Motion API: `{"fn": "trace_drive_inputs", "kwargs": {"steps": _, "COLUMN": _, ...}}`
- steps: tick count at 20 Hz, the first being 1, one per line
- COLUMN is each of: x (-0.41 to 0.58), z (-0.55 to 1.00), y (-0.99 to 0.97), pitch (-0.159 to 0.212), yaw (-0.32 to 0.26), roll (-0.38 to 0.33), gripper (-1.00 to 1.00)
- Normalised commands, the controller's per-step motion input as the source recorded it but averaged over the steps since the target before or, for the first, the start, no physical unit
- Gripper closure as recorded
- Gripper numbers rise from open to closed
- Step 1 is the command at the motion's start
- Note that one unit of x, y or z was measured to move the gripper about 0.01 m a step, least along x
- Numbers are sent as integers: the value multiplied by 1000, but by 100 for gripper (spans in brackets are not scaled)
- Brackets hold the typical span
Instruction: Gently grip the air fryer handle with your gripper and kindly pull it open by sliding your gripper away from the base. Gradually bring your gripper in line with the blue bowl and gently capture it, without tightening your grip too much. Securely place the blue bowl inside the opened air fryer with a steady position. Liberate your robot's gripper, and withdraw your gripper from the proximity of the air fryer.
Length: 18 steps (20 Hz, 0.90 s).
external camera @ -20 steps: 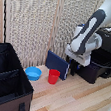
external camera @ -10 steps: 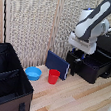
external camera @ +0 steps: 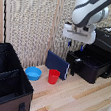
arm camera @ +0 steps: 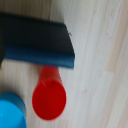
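On the wooden surface [external camera: 80, 103] beside the red cup [external camera: 53, 76] sits the blue bowl [external camera: 33, 73]; we judge it light, stiff, slippery, best pinched at its rim. Our claw [external camera: 75, 44] hangs above; it is open.

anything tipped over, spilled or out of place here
Nothing stands out. The red cup stands upright beside the blue bowl; both look empty. The air fryer drawer is pulled out, as intended. The dark-blue panel merely leans.
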Motion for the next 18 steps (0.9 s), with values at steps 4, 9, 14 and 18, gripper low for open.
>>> {"fn": "trace_drive_inputs", "kwargs": {"steps": 4, "x": 342, "z": 303, "y": 504, "pitch": 129, "yaw": 125, "roll": 213, "gripper": -100}}
{"fn": "trace_drive_inputs", "kwargs": {"steps": 9, "x": 320, "z": 77, "y": 579, "pitch": 54, "yaw": 109, "roll": 182, "gripper": -100}}
{"fn": "trace_drive_inputs", "kwargs": {"steps": 14, "x": 246, "z": -171, "y": 637, "pitch": 2, "yaw": 122, "roll": 115, "gripper": -100}}
{"fn": "trace_drive_inputs", "kwargs": {"steps": 18, "x": 248, "z": -351, "y": 643, "pitch": 5, "yaw": 148, "roll": 46, "gripper": -100}}
